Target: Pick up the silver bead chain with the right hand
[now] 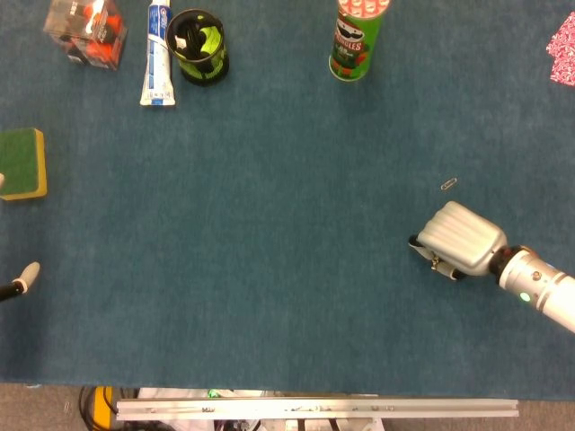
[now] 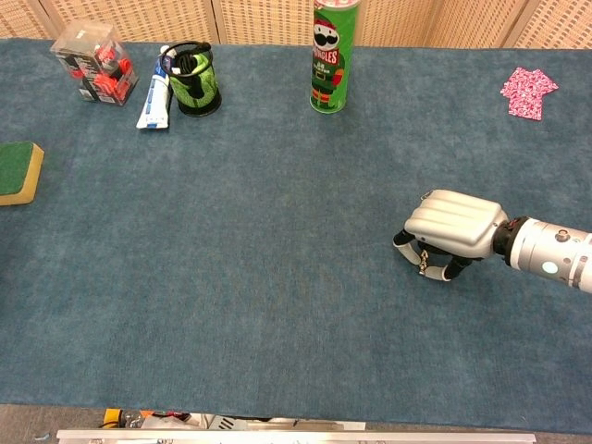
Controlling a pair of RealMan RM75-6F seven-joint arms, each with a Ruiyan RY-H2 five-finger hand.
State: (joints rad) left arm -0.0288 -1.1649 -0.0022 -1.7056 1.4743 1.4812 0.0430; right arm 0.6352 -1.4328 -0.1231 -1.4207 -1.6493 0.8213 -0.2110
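Observation:
My right hand hovers low over the blue table at the right, fingers curled under the silver palm shell. A short length of the silver bead chain hangs between the curled fingers and thumb, also just visible as the chain under the hand's near edge; the hand hides the rest of it. Of my left hand only a fingertip shows at the far left edge, away from the chain.
A Pringles can, black mesh cup, toothpaste tube and clear box line the far edge. A green sponge lies far left, a pink cloth far right. A small metal clip lies beyond the right hand.

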